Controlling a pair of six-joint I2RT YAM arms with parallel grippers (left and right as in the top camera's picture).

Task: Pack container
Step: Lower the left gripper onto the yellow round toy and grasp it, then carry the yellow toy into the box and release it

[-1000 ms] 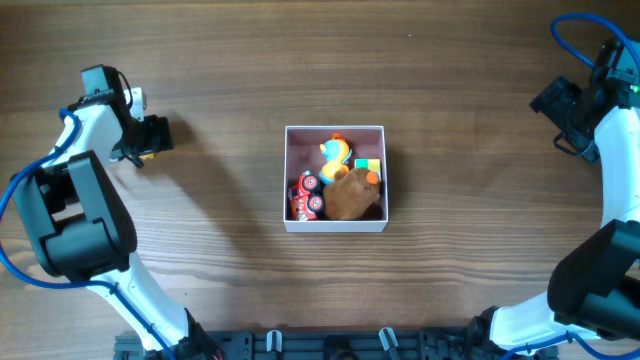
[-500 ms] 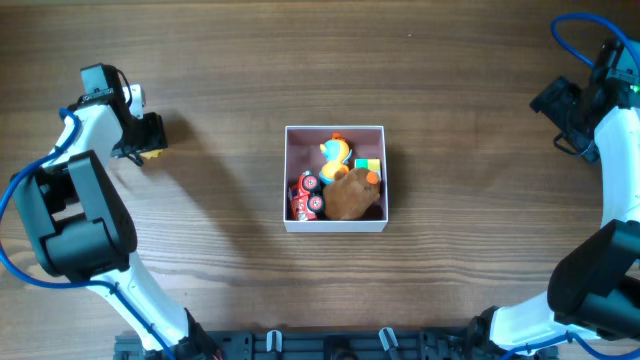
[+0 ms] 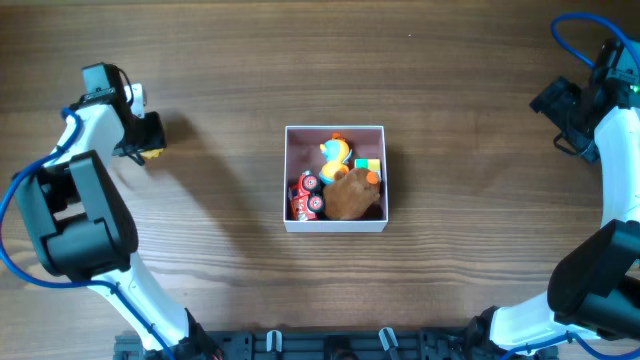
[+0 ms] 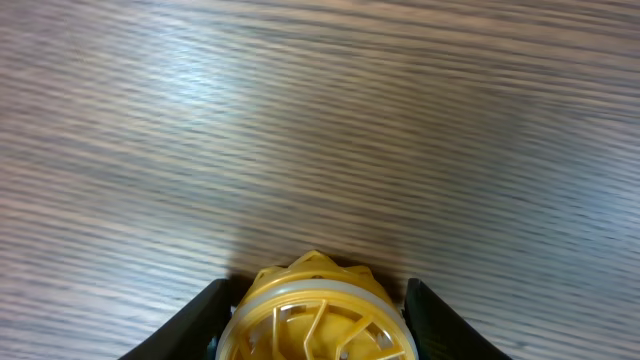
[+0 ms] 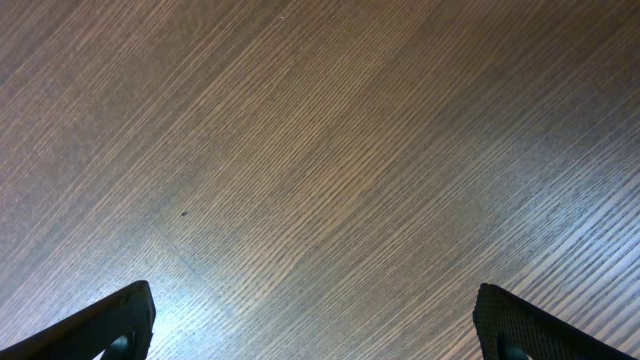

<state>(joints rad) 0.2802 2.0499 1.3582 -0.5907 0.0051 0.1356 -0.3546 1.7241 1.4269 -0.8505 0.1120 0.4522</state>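
The container point(image 3: 335, 129), a square white-walled box with a pink inside, sits mid-table. It holds a yellow duck point(image 3: 336, 152), a red car point(image 3: 306, 195), a brown plush point(image 3: 350, 196) and a small green and yellow block point(image 3: 368, 166). Far to its left, my left gripper point(image 3: 150, 140) is down at the table, shut on a yellow spoked wheel-like toy point(image 4: 318, 315). Both black fingers point(image 4: 205, 315) press the toy's sides. My right gripper point(image 5: 315, 300) is at the far right, open, with only bare wood between its fingers point(image 5: 125, 315).
Wood-grain table point(image 3: 220, 70) all around the container. The left arm's base point(image 3: 228, 345) stands at the near left and the right arm's base point(image 3: 600, 280) at the near right. A black rail point(image 3: 330, 345) runs along the front edge.
My left gripper's jaws have closed in on the yellow toy. The right arm and the container's contents have not moved.
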